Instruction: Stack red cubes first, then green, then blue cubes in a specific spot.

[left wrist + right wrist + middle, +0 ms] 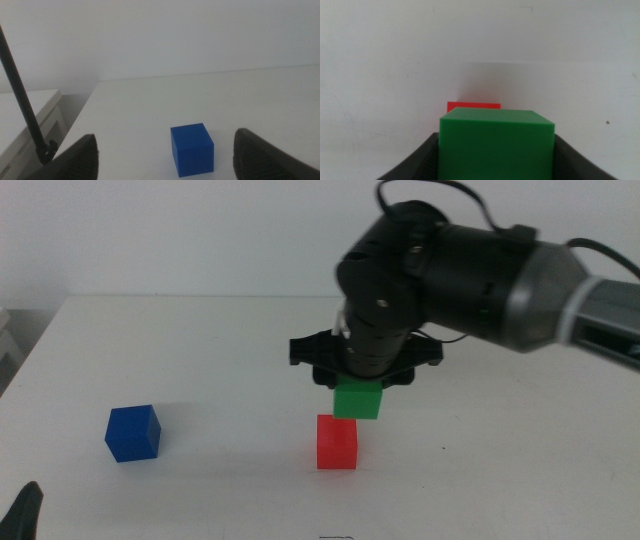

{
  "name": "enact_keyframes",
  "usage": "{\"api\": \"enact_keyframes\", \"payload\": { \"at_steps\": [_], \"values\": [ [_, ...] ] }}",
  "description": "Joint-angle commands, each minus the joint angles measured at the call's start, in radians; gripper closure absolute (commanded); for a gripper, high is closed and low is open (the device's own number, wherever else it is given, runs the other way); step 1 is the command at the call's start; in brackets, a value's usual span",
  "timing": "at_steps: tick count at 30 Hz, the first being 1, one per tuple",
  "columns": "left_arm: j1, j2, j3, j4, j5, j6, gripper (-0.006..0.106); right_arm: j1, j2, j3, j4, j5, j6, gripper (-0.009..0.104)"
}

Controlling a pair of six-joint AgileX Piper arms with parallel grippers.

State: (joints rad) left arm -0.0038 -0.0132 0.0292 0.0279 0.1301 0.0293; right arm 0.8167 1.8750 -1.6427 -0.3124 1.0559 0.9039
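while the right arm reaches in over the worktop [200,340], its end effector [358,385] is closed on the green cube [358,401], held above the red cube [337,441] and offset a little toward the arm's side. judgement: placing step under way; shift the green cube until its faces line up over the red before lowering, then open only once it sits flat, else it may tip off an edge. cubes have no long axis; the green cube's faces look roughly parallel to the red's. red sits on the worktop near centre. blue cube [192,149] rests well apart, out ahead of the widely spread jaws of the waiting left end effector [165,160].
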Motion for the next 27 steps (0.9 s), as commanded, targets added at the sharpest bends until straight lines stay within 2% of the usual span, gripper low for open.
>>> {"api": "enact_keyframes", "payload": {
  "at_steps": [1, 7, 27],
  "values": [
    [-0.005, -0.02, -0.003, -0.008, -0.086, -0.001, 0.01, 0.015, -0.009, -0.086, -0.044, 0.047, 0.005, 0.096],
    [-0.005, -0.02, -0.003, -0.008, -0.086, -0.001, 0.01, 0.032, 0.071, -0.208, -0.033, 0.153, -0.026, 0.096],
    [-0.005, -0.02, -0.003, -0.008, -0.086, -0.001, 0.01, 0.023, 0.157, -0.212, 0.006, 0.104, -0.055, 0.096]
  ]
}}
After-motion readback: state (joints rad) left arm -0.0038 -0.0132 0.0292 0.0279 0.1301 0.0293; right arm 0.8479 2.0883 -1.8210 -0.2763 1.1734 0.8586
